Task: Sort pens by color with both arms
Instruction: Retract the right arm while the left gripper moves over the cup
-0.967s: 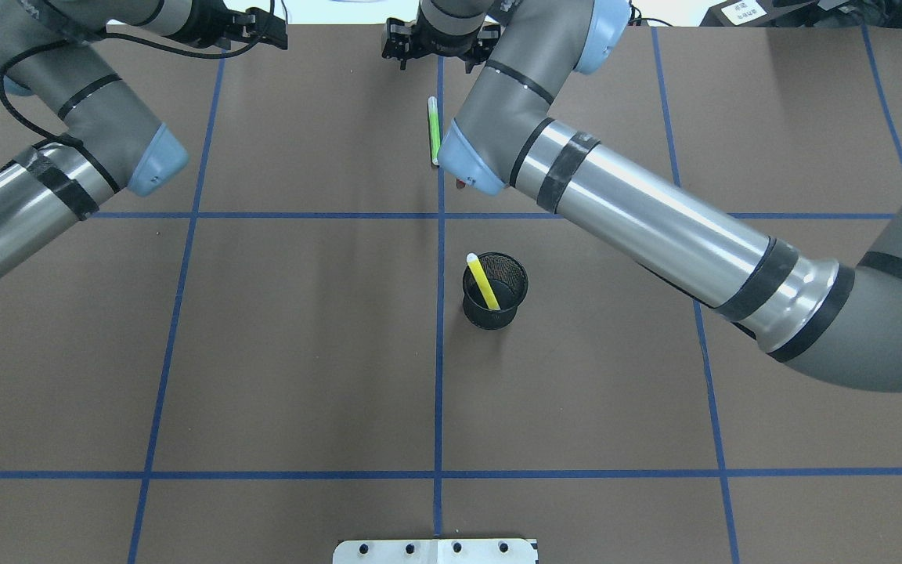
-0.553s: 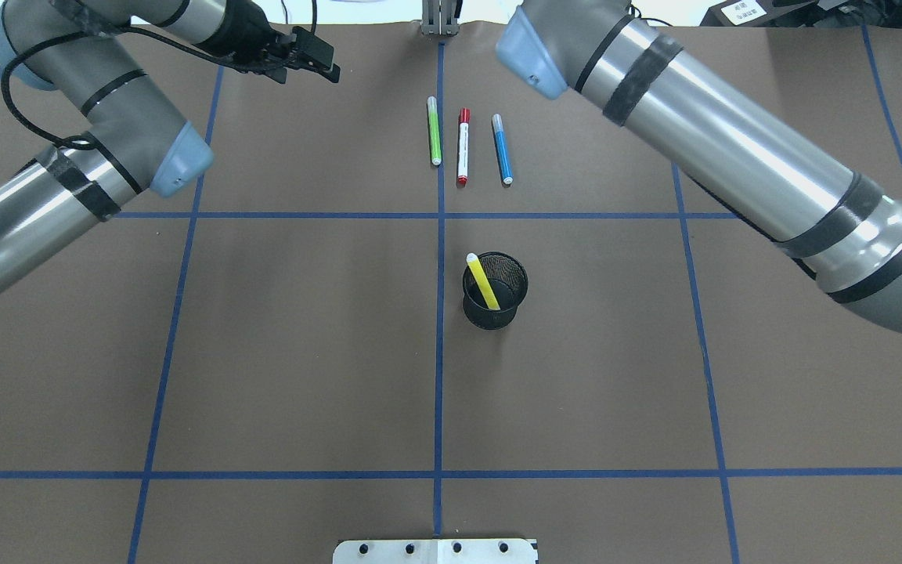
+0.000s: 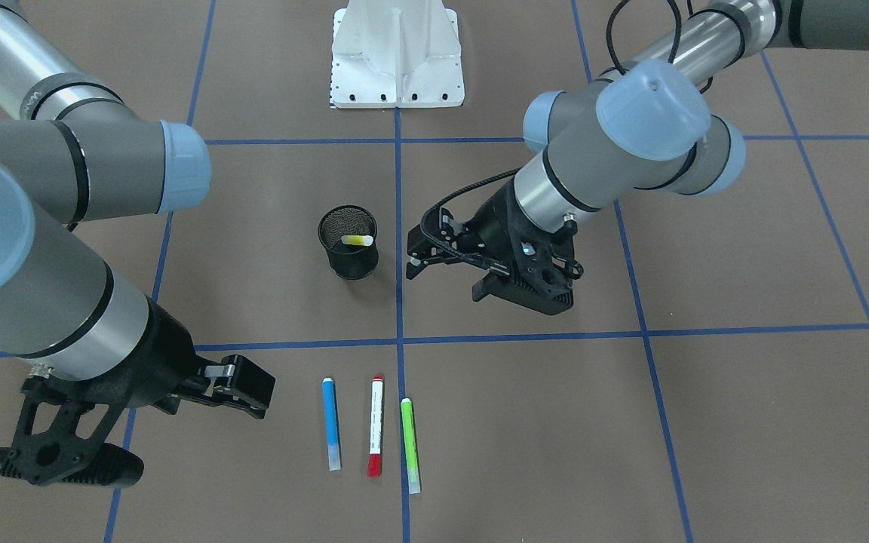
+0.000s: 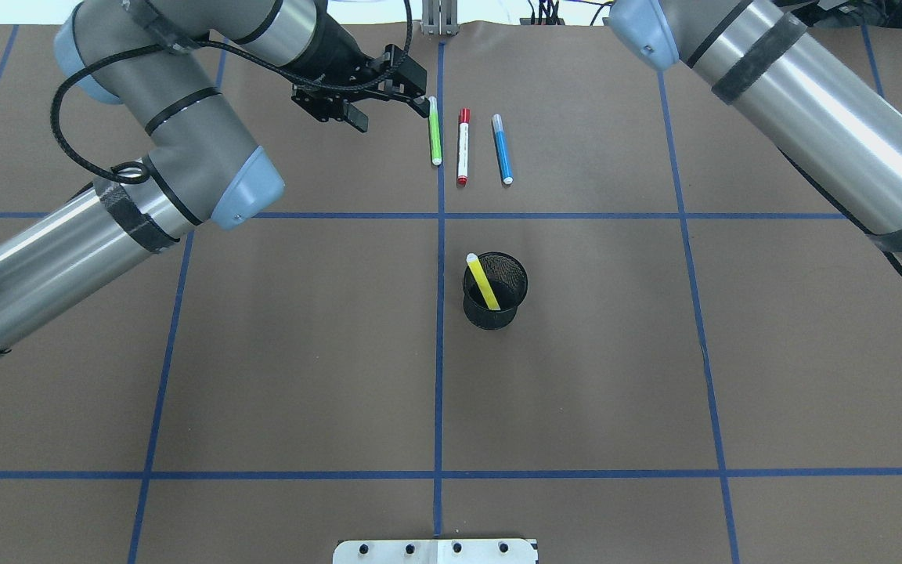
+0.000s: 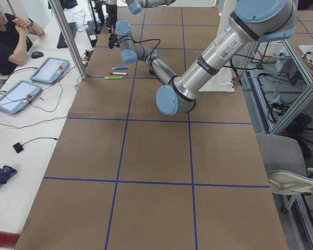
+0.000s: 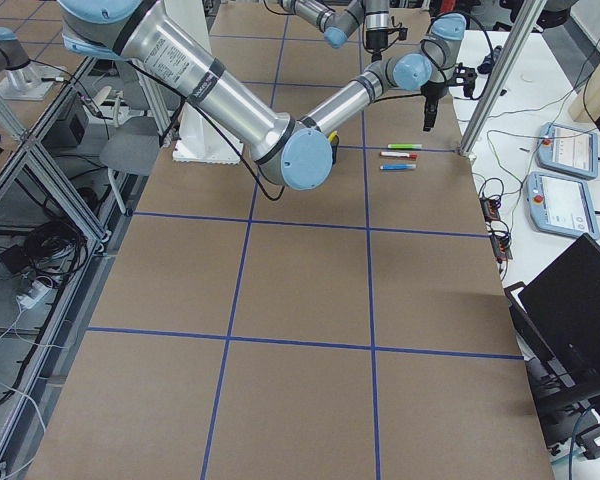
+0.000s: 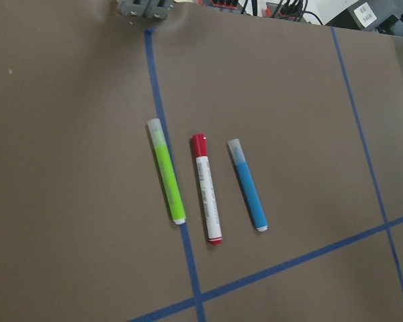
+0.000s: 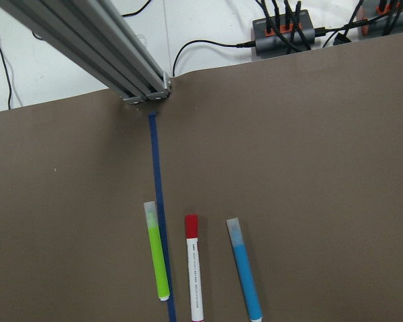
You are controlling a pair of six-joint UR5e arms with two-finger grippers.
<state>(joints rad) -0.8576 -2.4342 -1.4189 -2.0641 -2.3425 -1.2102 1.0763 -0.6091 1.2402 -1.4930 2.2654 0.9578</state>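
Left fingers point(image 4: 355, 117), apart, have swung in high above the table; right fingers point(image 3: 250, 388), gap impossible to tell, have pulled away, so the left likely picks next

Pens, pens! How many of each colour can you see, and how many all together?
Green pen: 1
White pen with red cap: 1
Blue pen: 1
Yellow pen: 1, standing in the black mesh cup
Total: 4 pens
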